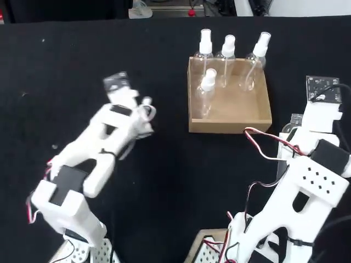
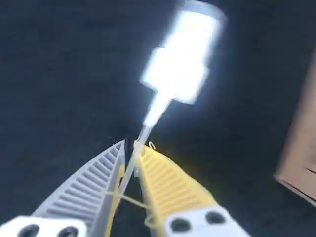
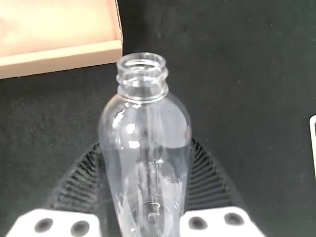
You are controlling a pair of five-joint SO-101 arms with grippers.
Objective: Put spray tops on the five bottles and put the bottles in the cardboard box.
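My left gripper (image 2: 129,146) is shut on the thin dip tube of a white spray top (image 2: 180,64), whose head sticks out beyond the fingertips. From above, this spray top (image 1: 147,104) hangs over the black mat, left of the cardboard box (image 1: 230,125). My right gripper (image 3: 144,148) is shut on a clear bottle (image 3: 143,133) with an open, capless neck. That bottle (image 1: 295,119) is held in the air just right of the box's near corner. Inside the box, several clear bottles with spray tops (image 1: 207,82) stand upright.
The box's corner (image 3: 64,49) lies close beyond the held bottle, and its side (image 2: 301,163) shows past the spray top. Black cloth (image 1: 164,181) covers the table between the two arms. Red and white wires (image 1: 269,148) loop off the right arm.
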